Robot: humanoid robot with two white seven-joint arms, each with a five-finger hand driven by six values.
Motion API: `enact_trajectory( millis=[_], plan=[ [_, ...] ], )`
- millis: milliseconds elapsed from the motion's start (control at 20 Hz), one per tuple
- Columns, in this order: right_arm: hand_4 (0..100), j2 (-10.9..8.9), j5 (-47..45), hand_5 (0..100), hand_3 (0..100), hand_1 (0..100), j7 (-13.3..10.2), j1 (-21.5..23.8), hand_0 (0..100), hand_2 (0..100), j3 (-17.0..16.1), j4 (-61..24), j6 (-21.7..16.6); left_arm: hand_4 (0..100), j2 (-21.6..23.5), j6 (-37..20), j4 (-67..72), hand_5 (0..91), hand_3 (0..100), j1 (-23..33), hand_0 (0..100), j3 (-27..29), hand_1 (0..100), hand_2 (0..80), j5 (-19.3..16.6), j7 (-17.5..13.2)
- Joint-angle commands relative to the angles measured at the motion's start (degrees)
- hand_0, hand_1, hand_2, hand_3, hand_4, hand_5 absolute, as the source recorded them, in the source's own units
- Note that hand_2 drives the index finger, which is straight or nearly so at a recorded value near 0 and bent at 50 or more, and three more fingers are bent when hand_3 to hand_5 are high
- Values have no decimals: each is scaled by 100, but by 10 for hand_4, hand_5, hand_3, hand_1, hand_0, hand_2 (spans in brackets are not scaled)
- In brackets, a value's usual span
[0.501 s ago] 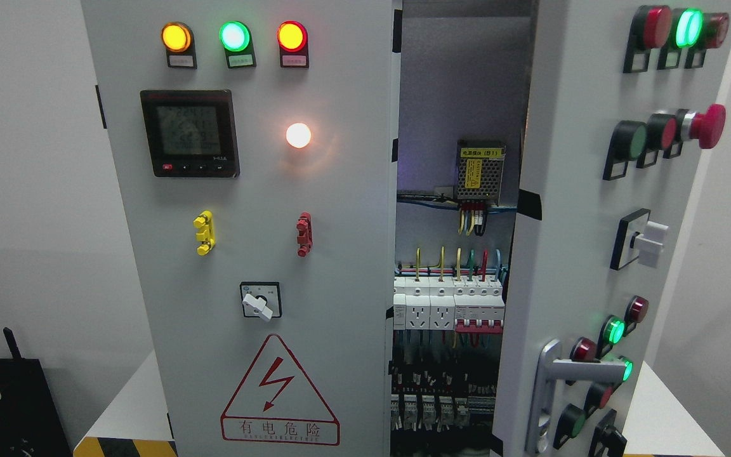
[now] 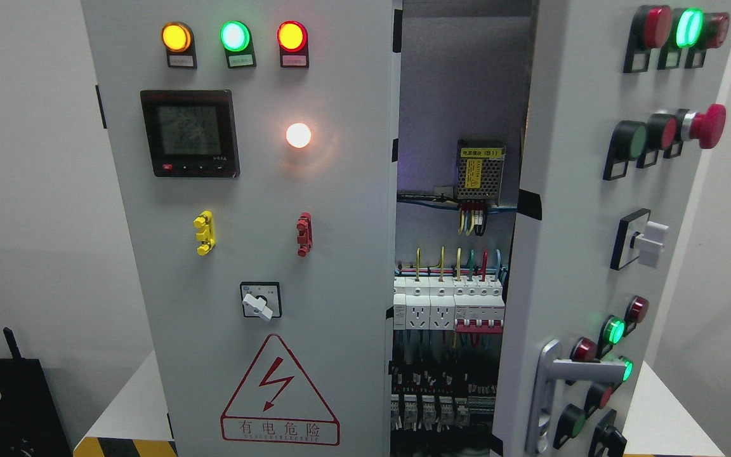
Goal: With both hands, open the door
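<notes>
A grey electrical cabinet fills the head view. Its left door (image 2: 245, 254) looks closed and faces me, with three lit lamps, a meter and a warning triangle. The right door (image 2: 587, 241) stands swung outward toward me, carrying buttons, lamps and a silver lever handle (image 2: 553, 387) near its lower edge. Between the doors a gap shows the inside, with breakers (image 2: 448, 308), wiring and a power supply (image 2: 480, 170). Neither of my hands or arms shows in this view.
The cabinet stands on a white table (image 2: 657, 419) with a yellow-black striped front edge (image 2: 121, 446). A black object (image 2: 4, 400) sits at the lower left by the wall.
</notes>
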Motion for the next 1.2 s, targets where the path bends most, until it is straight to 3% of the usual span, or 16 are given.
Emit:
enact_trajectory(
  millis=[0,701,1152],
  plan=[
    [0,-9,3,0,0,0,-19,-8,57,0,5,-50,1,0,0,2,-139,0,0,-4,120,4,389,0,0,2],
    [0,-9,3,0,0,0,16,1,57,0,5,-50,-7,0,0,-16,-200,0,0,5,120,-14,389,0,0,2],
    [0,8,3,0,0,0,16,-8,57,0,-4,-58,-7,0,88,19,-2228,0,0,689,120,12,389,0,-9,-156]
  ],
)
